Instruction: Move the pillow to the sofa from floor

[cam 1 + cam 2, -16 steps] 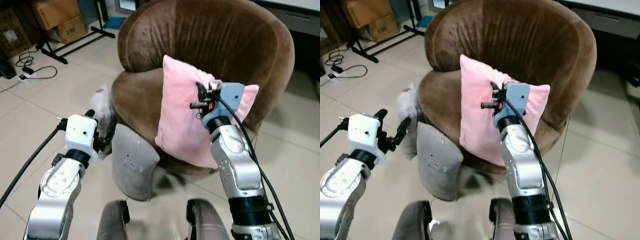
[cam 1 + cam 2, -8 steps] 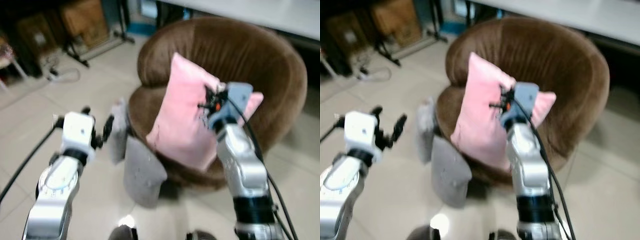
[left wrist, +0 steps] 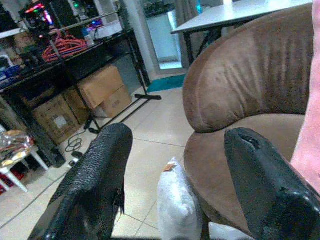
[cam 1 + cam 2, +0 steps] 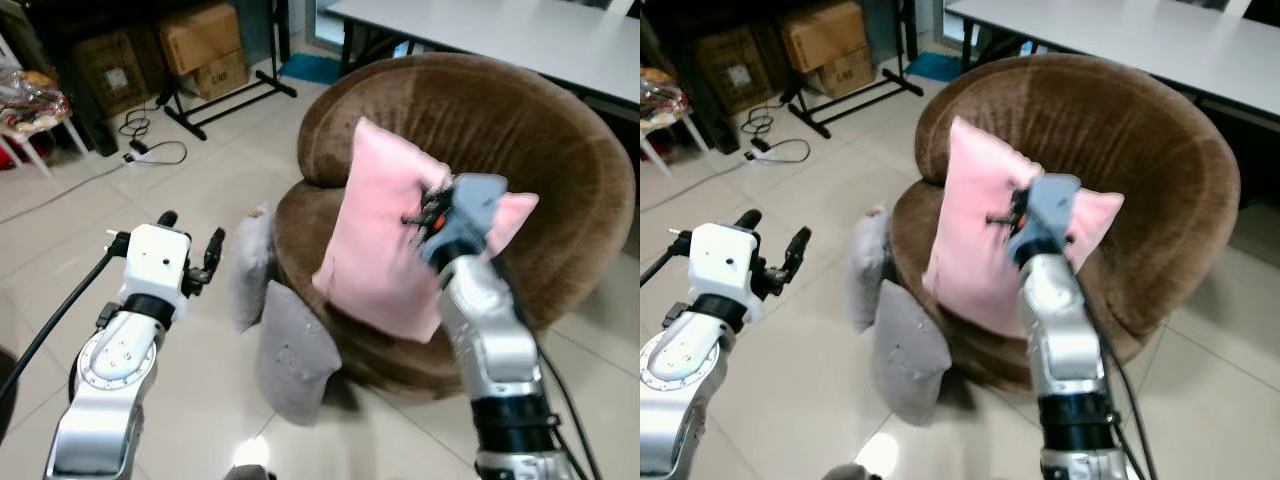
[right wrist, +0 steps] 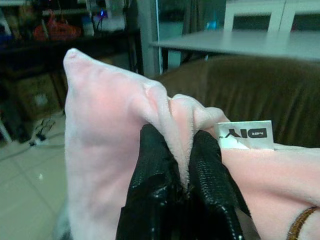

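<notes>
Carrying is the step in hand: the right gripper [image 5: 182, 182] has its fingers [image 5: 152, 175] pinched tight on a fold of the pink pillow [image 4: 385, 235] near its sewn-in label [image 5: 245, 135], and the pillow hangs off the floor in front of the brown sofa [image 4: 540, 140], over the front edge of its seat. Next, as I judge it, the arm must reach further in over the seat cushion, lower the pillow until it rests there, then let go. The left gripper [image 3: 175, 170] hovers with fingers spread wide and holding nothing, beside the sofa's left edge. Two grey cushions [image 4: 290, 355] lean against the sofa's front on the floor, close under the path. Cardboard boxes [image 4: 205, 45] and a cable [image 4: 150, 152] lie well apart.
</notes>
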Tool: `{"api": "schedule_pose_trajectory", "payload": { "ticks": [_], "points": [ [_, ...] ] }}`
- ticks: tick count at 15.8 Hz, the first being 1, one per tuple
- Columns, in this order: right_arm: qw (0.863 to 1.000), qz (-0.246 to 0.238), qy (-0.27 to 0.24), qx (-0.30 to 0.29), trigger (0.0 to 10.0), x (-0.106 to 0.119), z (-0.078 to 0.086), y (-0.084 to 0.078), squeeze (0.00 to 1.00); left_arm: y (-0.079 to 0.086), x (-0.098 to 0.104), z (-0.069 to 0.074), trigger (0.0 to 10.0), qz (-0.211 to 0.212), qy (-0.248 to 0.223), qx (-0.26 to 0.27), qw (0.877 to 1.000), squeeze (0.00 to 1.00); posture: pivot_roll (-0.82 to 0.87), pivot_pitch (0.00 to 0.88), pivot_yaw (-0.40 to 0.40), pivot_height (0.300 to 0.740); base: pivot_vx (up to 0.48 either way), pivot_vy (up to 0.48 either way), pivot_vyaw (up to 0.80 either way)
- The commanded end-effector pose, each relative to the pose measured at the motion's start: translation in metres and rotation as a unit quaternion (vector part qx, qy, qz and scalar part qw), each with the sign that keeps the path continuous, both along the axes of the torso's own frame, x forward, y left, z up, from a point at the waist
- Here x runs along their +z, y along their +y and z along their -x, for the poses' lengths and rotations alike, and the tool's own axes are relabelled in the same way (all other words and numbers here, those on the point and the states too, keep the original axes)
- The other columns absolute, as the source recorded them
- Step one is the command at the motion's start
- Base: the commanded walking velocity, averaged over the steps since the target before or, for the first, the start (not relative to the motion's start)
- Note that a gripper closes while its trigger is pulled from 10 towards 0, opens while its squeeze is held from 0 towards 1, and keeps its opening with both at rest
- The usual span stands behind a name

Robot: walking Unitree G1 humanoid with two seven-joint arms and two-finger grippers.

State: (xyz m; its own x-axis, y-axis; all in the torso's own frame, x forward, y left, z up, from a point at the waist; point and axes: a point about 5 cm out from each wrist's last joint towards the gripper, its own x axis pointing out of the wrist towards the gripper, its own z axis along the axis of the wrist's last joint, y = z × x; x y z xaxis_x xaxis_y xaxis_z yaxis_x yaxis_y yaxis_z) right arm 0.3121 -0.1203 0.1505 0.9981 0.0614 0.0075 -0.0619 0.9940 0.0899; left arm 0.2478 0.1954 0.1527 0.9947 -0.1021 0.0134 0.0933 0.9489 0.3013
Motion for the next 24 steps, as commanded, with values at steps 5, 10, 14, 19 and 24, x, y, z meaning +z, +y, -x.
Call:
{"api": "schedule_pose_trajectory", "payload": {
  "ticks": [5, 10, 14, 19, 24],
  "points": [
    [0.999, -0.039, -0.029, 0.004, 10.0, 0.011, 0.001, -0.012, 0.0, -0.005, 0.004, -0.005, 10.0, -0.008, -0.012, -0.009, 1.0, 0.0, -0.11, 0.0, 0.008, 0.74, 0.0, -0.406, 0.0],
    [0.998, -0.054, -0.028, 0.025, 10.0, 0.012, 0.003, 0.0, 0.0, -0.001, 0.005, -0.007, 10.0, 0.006, -0.014, 0.009, 1.0, 0.0, -0.11, 0.0, 0.009, 0.74, 0.0, -0.319, 0.0],
    [0.998, -0.048, -0.029, 0.031, 10.0, 0.012, 0.003, 0.004, 0.0, 0.0, 0.004, -0.008, 10.0, 0.006, -0.015, 0.006, 1.0, 0.0, -0.11, 0.0, 0.007, 0.74, 0.0, 0.0, 0.0],
    [0.999, -0.027, -0.03, 0.025, 10.0, 0.014, 0.001, 0.002, 0.0, -0.001, 0.005, -0.008, 10.0, 0.012, -0.017, -0.002, 1.0, 0.0, -0.11, 0.0, 0.007, 0.74, 0.232, 0.0, 0.26],
    [0.999, -0.026, -0.03, 0.025, 10.0, 0.014, 0.0, 0.006, 0.0, -0.001, 0.005, -0.007, 10.0, 0.014, -0.016, -0.006, 1.0, 0.0, -0.11, 0.0, 0.004, 0.74, 0.296, 0.0, 0.0]
  ]
}}
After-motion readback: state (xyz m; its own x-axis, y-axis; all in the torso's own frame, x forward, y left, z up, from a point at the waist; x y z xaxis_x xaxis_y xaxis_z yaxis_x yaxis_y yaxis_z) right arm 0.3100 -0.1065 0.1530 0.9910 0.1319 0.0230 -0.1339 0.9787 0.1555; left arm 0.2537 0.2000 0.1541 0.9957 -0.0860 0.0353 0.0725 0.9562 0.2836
